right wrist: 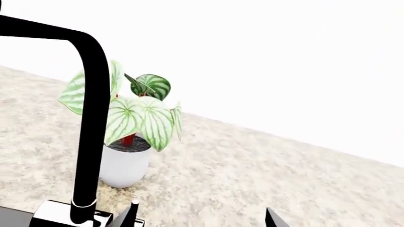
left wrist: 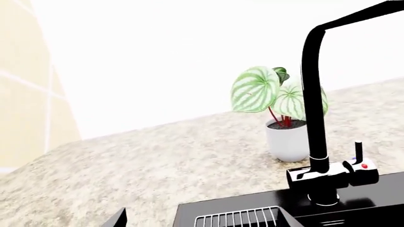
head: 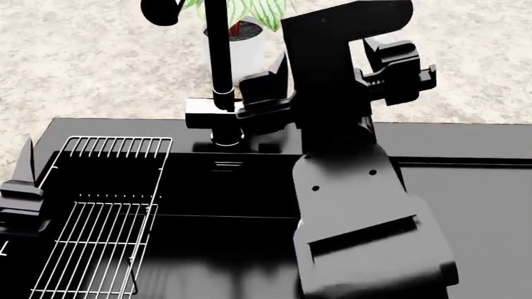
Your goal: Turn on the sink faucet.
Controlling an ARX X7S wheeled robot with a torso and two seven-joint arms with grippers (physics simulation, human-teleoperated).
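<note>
The sink faucet (head: pixel 218 59) is glossy black, with a tall thin pipe, a blocky base (head: pixel 208 115) and a chrome ring at its foot. It stands at the back rim of the black sink (head: pixel 465 187). My right gripper (head: pixel 263 103) is open right beside the faucet base. In the right wrist view its fingers (right wrist: pixel 121 218) spread wide, one tip next to the thin upright lever (right wrist: pixel 134 211); the gripper (right wrist: pixel 198 220) holds nothing. My left gripper (head: pixel 21 184) is open and empty at the sink's left edge. In its wrist view (left wrist: pixel 202 222) the faucet (left wrist: pixel 313 118) and lever (left wrist: pixel 358 153) show farther off.
A white pot with a green striped plant (head: pixel 243 37) stands on the speckled counter just behind the faucet; it also shows in both wrist views (left wrist: pixel 281 113) (right wrist: pixel 129 127). A silver wire rack (head: pixel 99 218) lies in the sink's left part.
</note>
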